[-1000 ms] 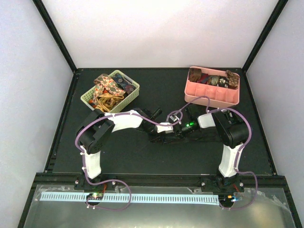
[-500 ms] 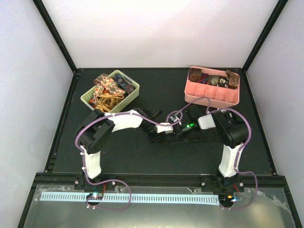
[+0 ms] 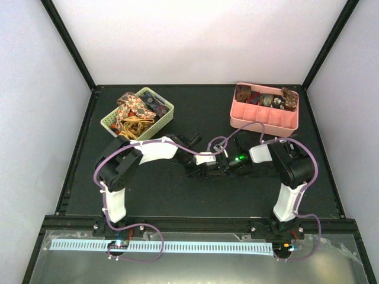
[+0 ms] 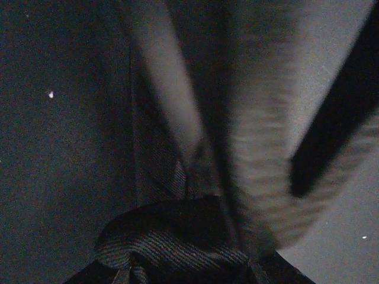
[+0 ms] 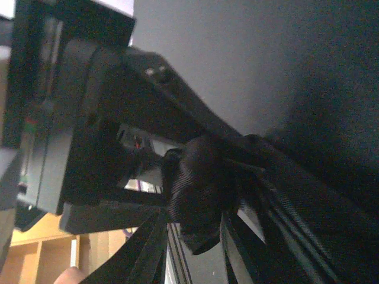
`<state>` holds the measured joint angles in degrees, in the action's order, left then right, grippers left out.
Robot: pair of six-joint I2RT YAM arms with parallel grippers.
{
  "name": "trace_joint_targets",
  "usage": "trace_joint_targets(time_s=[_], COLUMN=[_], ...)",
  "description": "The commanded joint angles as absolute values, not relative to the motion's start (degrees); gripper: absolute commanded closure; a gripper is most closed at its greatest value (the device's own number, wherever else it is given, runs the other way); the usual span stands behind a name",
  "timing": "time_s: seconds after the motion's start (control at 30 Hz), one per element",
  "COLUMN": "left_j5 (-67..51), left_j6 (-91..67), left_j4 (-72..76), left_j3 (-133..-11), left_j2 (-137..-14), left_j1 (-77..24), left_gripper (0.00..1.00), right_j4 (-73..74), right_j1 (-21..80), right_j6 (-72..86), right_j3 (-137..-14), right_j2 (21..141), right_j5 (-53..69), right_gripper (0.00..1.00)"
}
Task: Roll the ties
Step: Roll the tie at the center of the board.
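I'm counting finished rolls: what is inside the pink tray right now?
The pink tray holds small coiled ties along its far row; the near compartments show bare pink. Their exact count is unclear, and anything beneath them is covered.

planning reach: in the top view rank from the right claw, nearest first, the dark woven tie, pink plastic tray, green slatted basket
1. dark woven tie, bunched at the right claw
2. pink plastic tray, back right
3. green slatted basket, back left
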<state>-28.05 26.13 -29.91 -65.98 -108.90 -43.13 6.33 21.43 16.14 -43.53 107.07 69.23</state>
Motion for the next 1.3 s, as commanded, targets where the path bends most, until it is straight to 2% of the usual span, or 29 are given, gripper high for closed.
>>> trace_joint_targets(time_s=[0.0,0.13,0.3,0.4,0.5,0.57,0.77,0.93,1.03,1.17,1.27], left_j5=[-29.77,-29.83,-30.16,-30.42,-30.46,-30.45,-32.66,-32.85,-34.50,-39.05,-41.18], left_j6=[26.46,26.28,26.26,26.19,26.27,26.36,25.68,24.41,22.72,18.82,14.24], left_j4=[-28.37,-28.37,-28.60,-28.65,-28.73,-28.90,-23.98,-18.92,-13.34,5.95,16.53], left_j3=[-67.72,-67.93,-68.32,-68.46,-68.46,-68.39,-63.56,-60.00,-55.92,-44.76,-39.39], left_j2=[-109.78,-109.87,-109.95,-110.04,-110.12,-110.03,-105.07,-101.35,-98.00,-90.59,-91.02], left_j1=[-42.72,-42.73,-42.76,-42.72,-42.71,-42.72,-41.03,-40.87,-40.87,-40.83,-40.39], left_gripper=[0.74,0.74,0.73,0.73,0.72,0.70,0.48,0.35,0.33,0.29,0.26], right_j4=[0.98,-2.90,-1.70,2.03,4.29,6.65,16.63,19.22,19.67,19.85,20.75], right_j1=[21.62,21.79,22.28,22.27,22.26,22.04,21.28,20.80,20.08,19.51,19.55], right_j6=[19.33,22.11,21.63,18.65,16.93,15.19,8.66,7.63,7.70,7.95,7.73], right_j3=[-41.70,-41.10,-42.14,-43.45,-43.99,-44.54,-46.91,-47.60,-47.41,-47.30,-48.11], right_j2=[104.86,107.03,108.48,109.91,110.37,110.43,111.53,111.43,110.27,110.29,111.66], right_j5=[71.58,71.46,68.99,67.75,66.63,65.96,64.42,61.83,60.68,59.02,58.43], right_gripper=[0.69,0.65,0.67,0.76,0.97,0.98,0.98,0.98,0.98,0.98,0.98])
